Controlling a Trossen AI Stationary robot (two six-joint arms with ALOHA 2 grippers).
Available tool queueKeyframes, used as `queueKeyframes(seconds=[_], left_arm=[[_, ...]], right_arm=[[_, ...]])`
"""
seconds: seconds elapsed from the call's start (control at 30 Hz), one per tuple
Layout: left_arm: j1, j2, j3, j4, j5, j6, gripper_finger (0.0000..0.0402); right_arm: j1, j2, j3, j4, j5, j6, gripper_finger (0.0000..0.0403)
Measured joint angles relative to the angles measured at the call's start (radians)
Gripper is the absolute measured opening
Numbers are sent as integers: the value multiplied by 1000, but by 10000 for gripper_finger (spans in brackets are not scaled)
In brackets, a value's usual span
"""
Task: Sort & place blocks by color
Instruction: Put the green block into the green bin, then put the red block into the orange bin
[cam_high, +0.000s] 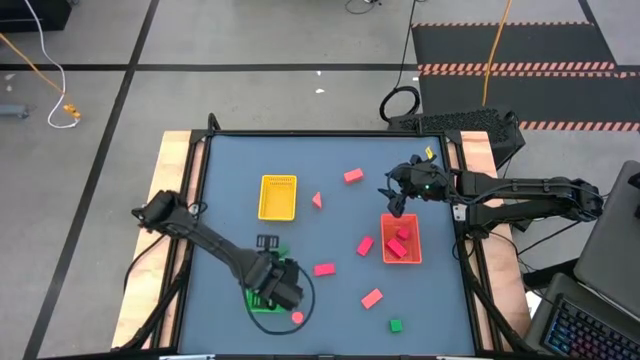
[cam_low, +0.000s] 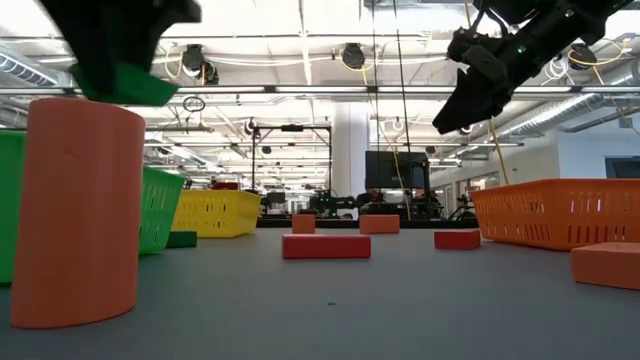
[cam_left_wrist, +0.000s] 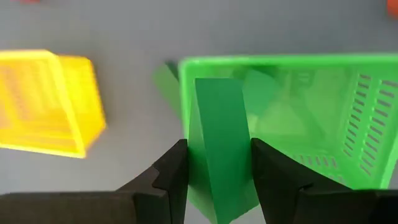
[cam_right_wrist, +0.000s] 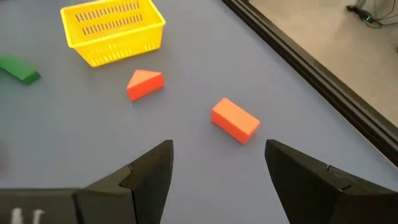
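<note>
High view: left hand (cam_high: 278, 290) hovers over the green tray (cam_high: 262, 300) near the table's (cam_high: 230, 180) front edge; right hand (cam_high: 398, 198) hangs just behind the red tray (cam_high: 386, 240).

Low view: a salmon cylinder (cam_low: 78, 212) stands close in front.

Left wrist view: fingers (cam_left_wrist: 171, 177) grasp a green block (cam_left_wrist: 221, 143) above the green tray.

Right wrist view: hand released, fingers spread above a triangle (cam_right_wrist: 145, 83) and a rectangle (cam_right_wrist: 235, 120).
</note>
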Motion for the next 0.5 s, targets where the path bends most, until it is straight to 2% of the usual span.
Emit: queueKeyframes(seconds=[0.13, 0.23, 0.33, 0.5], left_arm=[[-8, 0, -91, 94, 69, -53, 141], [-6, 2, -142, 82, 63, -147, 146], [-2, 1, -179, 76, 55, -219, 188], [-2, 1, -187, 86, 52, -224, 269]], right_arm=[[0, 0, 0, 56, -53, -2, 247], [0, 0, 0, 100, -79, -19, 247], [0, 0, 0, 122, -76, -26, 247], [0, 0, 0, 138, -76, -26, 247]])
